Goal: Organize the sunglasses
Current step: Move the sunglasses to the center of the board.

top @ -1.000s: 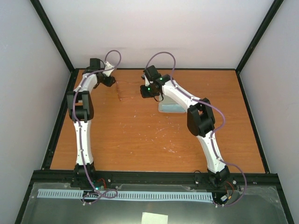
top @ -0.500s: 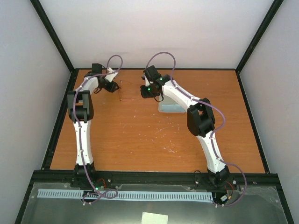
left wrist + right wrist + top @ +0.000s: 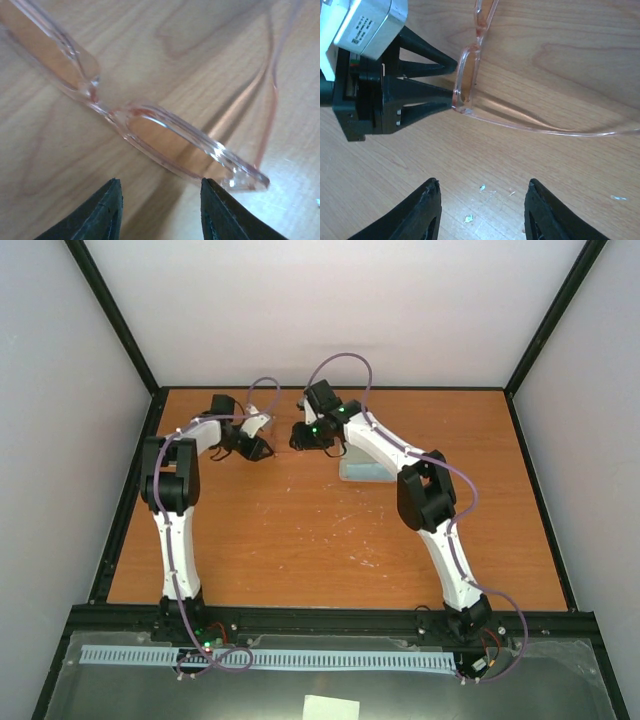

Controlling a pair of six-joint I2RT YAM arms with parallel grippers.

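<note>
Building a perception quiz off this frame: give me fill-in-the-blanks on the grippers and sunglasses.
1. The sunglasses rest on the ____.
2. The left gripper is ____, with its fingertips near one lens.
3. The right gripper holds ____.
4. In the right wrist view, the black fingers at the lens end belong to the ____ arm.
Missing words: table; open; nothing; left.

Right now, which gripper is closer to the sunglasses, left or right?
The left gripper: its open fingertips sit right at the outer end of one lens of the sunglasses, whereas the right gripper, also open, hangs farther back.
</note>
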